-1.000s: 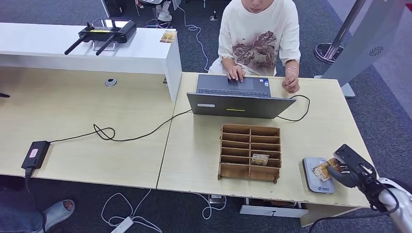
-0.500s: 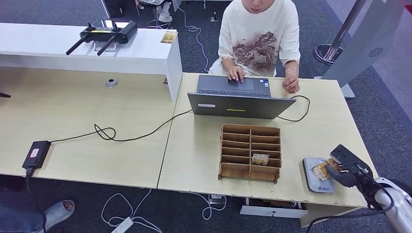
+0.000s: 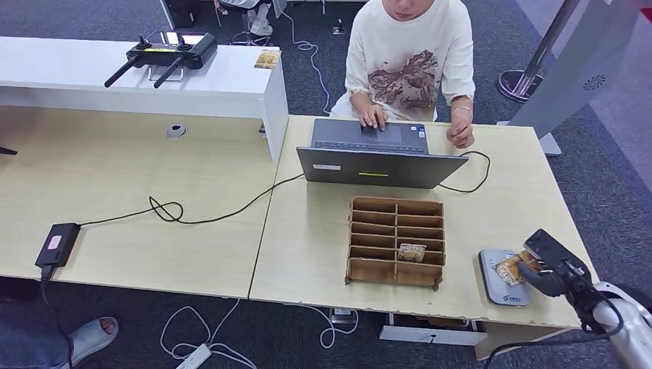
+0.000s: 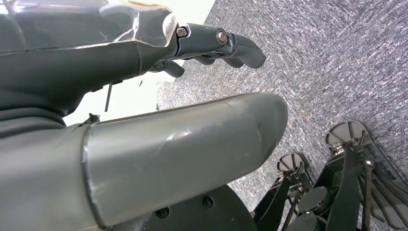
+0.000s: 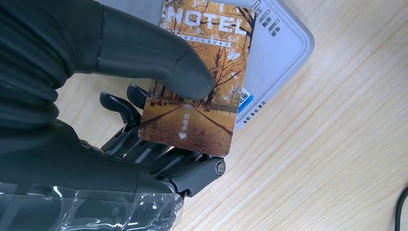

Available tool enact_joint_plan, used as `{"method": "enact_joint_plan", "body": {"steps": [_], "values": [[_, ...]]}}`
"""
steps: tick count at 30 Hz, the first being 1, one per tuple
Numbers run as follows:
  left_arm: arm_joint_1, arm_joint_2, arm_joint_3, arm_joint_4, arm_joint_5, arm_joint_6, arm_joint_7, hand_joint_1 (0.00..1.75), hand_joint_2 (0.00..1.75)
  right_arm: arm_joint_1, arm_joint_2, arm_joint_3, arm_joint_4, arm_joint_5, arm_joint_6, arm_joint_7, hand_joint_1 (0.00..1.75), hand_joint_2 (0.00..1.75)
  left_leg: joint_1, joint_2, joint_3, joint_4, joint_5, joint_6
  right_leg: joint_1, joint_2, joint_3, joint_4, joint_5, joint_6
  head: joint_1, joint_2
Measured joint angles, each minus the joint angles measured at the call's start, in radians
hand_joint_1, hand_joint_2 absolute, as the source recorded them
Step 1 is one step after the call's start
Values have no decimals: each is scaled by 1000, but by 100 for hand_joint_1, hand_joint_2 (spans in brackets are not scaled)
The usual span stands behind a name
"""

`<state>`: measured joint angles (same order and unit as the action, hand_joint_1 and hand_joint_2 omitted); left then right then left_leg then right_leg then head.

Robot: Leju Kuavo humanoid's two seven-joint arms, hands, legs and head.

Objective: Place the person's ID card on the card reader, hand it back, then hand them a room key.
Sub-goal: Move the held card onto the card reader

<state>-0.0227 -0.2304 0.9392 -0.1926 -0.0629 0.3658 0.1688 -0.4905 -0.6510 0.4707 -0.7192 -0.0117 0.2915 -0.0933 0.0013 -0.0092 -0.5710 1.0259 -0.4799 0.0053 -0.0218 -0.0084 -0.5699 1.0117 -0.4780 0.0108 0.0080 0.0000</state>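
My right hand [image 3: 550, 266] is at the table's near right corner and pinches a card [image 3: 510, 270] between thumb and fingers. The card [image 5: 216, 57] shows an autumn avenue and the word HOTEL. Its far end lies over the grey card reader [image 5: 284, 43], which sits flat on the table [image 3: 505, 296]; I cannot tell whether the two touch. The thumb [image 5: 144, 53] presses on the card's face. My left hand [image 4: 144, 120] hangs beside my body over grey carpet, fingers loosely apart, holding nothing. A person [image 3: 411, 54] sits across the table with one hand on a laptop [image 3: 380, 157] and the other beside it.
A wooden compartment rack [image 3: 396, 207] stands mid-table with one card [image 3: 411, 252] in a near slot. A black cable runs from the laptop to a power brick [image 3: 55, 242] at the left. A remote controller [image 3: 161, 50] lies on the white counter.
My right hand has shifted very slightly with the card over the reader. The person and the other things have not moved.
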Motion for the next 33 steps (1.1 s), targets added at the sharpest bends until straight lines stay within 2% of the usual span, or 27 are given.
{"method": "enact_joint_plan", "body": {"steps": [14, 33], "values": [[0, -1, 0, 0, 1, 1, -8, 0, 0, 108, -37, -159, -158, -115, 16, -36, 175, 175, 0, 0, -1, 0, 0, 0, 0, 0, -1, 0, 0, 0, 0, 0], [0, -4, 0, 0, 1, 1, -9, 0, 0, 135, -48, -194, -199, -130, 23, -42, 175, 175, 0, 0, -1, 0, 0, 0, 0, 0, -1, 0, 0, 0, 0, 0]]}}
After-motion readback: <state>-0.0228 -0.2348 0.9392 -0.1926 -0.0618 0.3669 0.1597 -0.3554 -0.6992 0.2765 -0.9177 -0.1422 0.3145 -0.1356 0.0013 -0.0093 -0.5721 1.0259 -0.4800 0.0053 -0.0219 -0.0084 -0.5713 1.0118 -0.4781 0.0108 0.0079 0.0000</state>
